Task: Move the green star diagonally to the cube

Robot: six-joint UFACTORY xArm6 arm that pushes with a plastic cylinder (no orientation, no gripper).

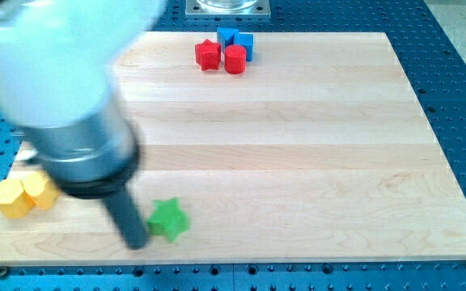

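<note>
My tip (136,242) rests just left of the green star (168,219) near the view's bottom; there are no jaws. Approach appears complete: next, push diagonally toward the far blue cube (243,44).

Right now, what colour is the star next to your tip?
Green: the star sits just right of my tip, in the camera view.

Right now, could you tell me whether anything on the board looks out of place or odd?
Nothing stands out. My tip sits just left of the green star; the red and blue blocks cluster at the view's top, and the yellow blocks overhang the board's left edge slightly.
</note>
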